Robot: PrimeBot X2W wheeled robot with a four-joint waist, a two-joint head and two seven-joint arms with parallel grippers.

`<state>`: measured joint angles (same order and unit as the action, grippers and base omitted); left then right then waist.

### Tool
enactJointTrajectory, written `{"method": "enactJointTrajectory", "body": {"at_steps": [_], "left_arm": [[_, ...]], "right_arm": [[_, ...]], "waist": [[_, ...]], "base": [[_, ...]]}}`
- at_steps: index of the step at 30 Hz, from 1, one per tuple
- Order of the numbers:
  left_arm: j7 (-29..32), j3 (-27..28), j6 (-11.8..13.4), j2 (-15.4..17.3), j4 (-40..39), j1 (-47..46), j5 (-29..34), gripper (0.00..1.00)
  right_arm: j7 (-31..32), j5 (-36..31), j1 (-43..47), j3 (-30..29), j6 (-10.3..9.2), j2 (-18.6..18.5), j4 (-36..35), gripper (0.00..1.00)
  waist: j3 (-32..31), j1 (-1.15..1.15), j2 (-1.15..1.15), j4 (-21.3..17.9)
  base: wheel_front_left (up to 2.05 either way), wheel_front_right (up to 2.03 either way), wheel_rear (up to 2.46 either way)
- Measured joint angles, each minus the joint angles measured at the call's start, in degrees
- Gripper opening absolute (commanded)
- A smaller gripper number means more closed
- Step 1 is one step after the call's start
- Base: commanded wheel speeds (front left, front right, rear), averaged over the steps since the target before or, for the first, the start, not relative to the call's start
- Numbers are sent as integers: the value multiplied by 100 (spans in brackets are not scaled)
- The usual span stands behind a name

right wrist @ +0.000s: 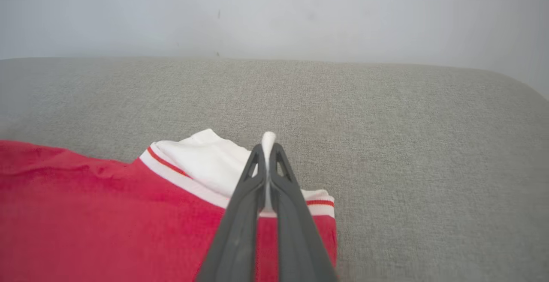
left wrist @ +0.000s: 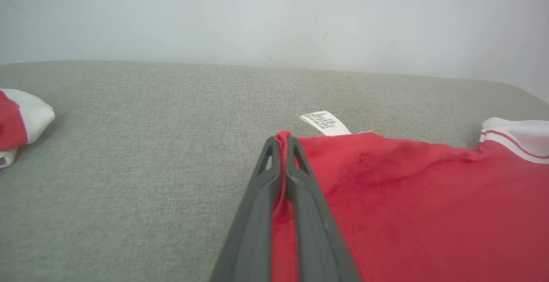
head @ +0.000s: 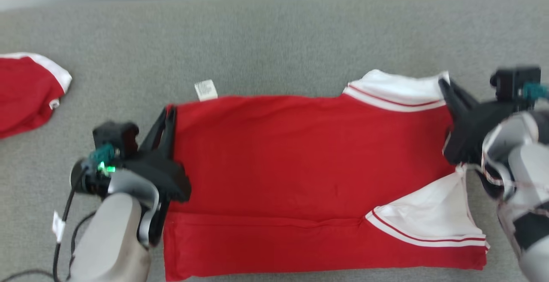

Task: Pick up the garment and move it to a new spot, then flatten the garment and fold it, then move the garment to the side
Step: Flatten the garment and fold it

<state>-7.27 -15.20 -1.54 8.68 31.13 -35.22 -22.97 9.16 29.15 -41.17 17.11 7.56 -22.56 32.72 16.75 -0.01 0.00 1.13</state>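
**Both hands hold the far edge of the garment**

The red garment [head: 300, 157] lies on the grey bench [head: 274, 33] with its far edge held up, and with its long axis going from left to right. The left hand [head: 168, 117] is closed on the far left corner, with red cloth pinched between its two fingers. A small white label [head: 206, 90] sticks out just beside it. The right hand [head: 444, 84] is closed on the far right corner, where it grips the white sleeve cloth. So each hand has its own end of the same far edge, and the whole body of the garment lies on the near side of both hands (towards the robot). I judge that the coming fold must bring this edge to the near side, across the short axis, with both hands going together. A second red piece [head: 25, 93] lies well apart on the left.
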Motion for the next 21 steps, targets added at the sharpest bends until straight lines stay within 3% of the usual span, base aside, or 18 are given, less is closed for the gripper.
{"method": "enactJointTrajectory", "body": {"at_steps": [10, 21], "left_arm": [[-108, -54, 97, 44, 432, 740, -68, 0], [-181, -119, 170, 162, 668, 1101, -74, 0]], "right_arm": [[968, 88, 1927, -638, 0, -10, -1483, 0], [2030, -67, 3184, -1236, 0, 381, -2742, 0]], "waist": [[-703, -1, 0, -125], [-1035, 0, 0, -304]], "base": [[0, 0, 0], [0, 0, 0]]}}
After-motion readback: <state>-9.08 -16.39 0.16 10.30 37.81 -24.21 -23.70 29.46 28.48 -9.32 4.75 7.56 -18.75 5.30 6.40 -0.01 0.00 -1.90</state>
